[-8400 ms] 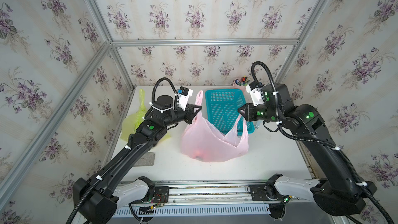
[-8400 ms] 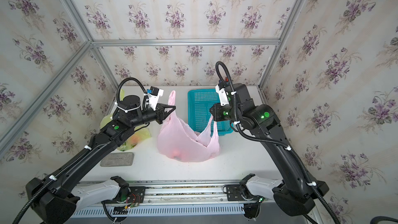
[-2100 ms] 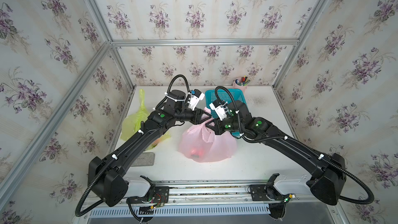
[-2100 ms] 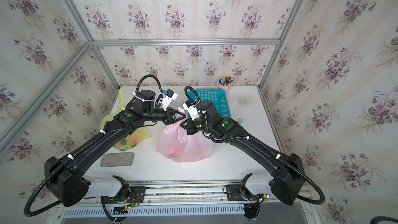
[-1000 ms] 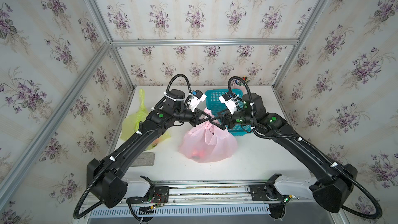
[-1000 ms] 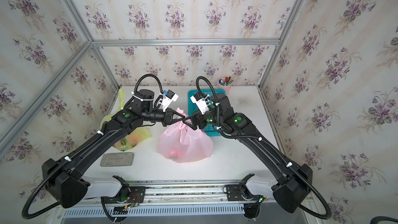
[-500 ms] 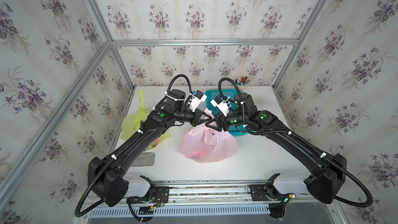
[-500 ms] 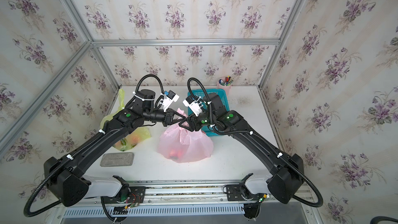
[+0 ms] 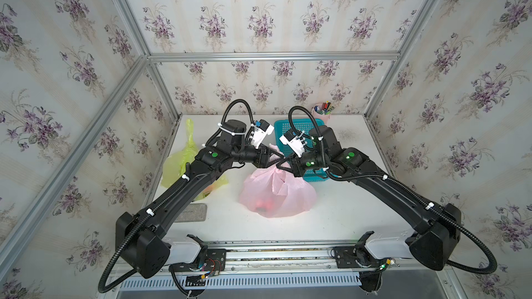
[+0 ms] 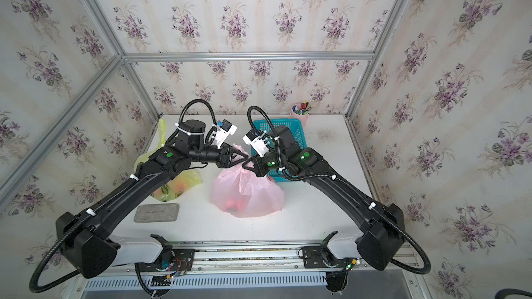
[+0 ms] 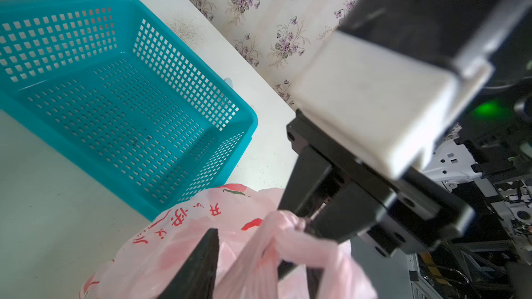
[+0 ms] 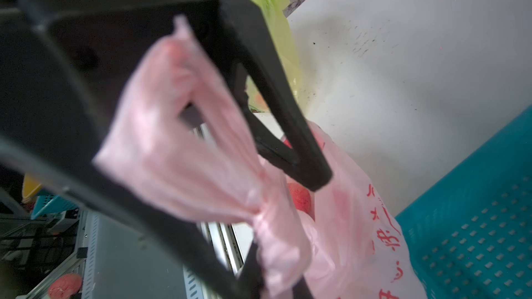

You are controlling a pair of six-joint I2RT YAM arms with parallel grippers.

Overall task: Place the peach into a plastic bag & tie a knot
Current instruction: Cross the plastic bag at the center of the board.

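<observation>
The pink plastic bag (image 9: 277,194) (image 10: 246,194) sits mid-table, its handles gathered upward. The reddish peach (image 9: 263,204) (image 12: 299,198) shows through its film. My right gripper (image 9: 283,163) (image 11: 306,224) (image 12: 273,280) is shut on a twisted pink handle strand just above the bag. Tip to tip with it is my left gripper (image 9: 276,158) (image 10: 241,159) (image 11: 253,254), which stands open. The handle loop runs between its spread fingers (image 11: 207,254) without being clamped.
A teal basket (image 9: 288,129) (image 11: 115,96) stands right behind the bag, under the right wrist. A yellow-green bag (image 9: 184,162) lies at the left. A pink pen cup (image 9: 322,113) is at the back. A grey pad (image 9: 191,212) lies at the front left.
My right gripper came in leftward to the left gripper's tip and shut on the handle strand. My left gripper, shut on the handle before, has opened. The bag stayed put.
</observation>
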